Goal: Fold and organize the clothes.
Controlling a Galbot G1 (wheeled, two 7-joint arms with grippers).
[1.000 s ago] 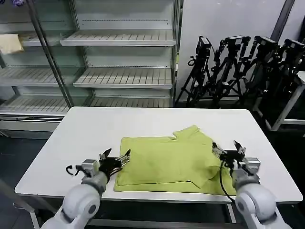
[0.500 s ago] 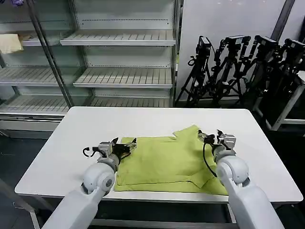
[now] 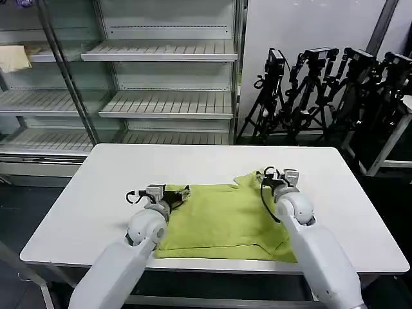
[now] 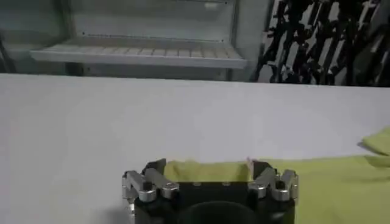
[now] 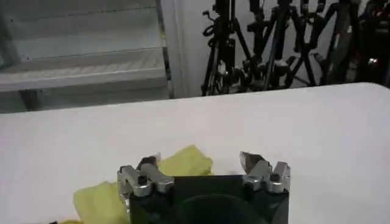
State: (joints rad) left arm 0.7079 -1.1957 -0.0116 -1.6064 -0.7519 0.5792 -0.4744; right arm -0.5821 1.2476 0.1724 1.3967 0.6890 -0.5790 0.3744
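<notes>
Shirt point(image 3: 222, 219) lies partly folded on surface point(image 3: 96, 193), fold visible. Left claw point(image 3: 177, 193), right claw point(image 3: 273, 177) both released over far edge. More folding ahead.

Soft matt cloth on a smooth white tabletop, worked by glossy-shelled arms with metal fingers

The lime yellow-green short-sleeved shirt point(image 3: 222, 219) is soft plain matt fabric, lightly creased, lying on the smooth, faintly sheeny white rectangular table point(image 3: 129, 170); the left gripper point(image 4: 208, 176) and right gripper point(image 5: 201, 168) have open fingers of dull brushed silver metal on matt black plastic bodies, and the rounded arm shells point(image 3: 145, 226) are glossy white plastic; the slatted white shelves point(image 3: 167, 103) look like painted metal, the folded tripods point(image 3: 322, 90) matt black
</notes>
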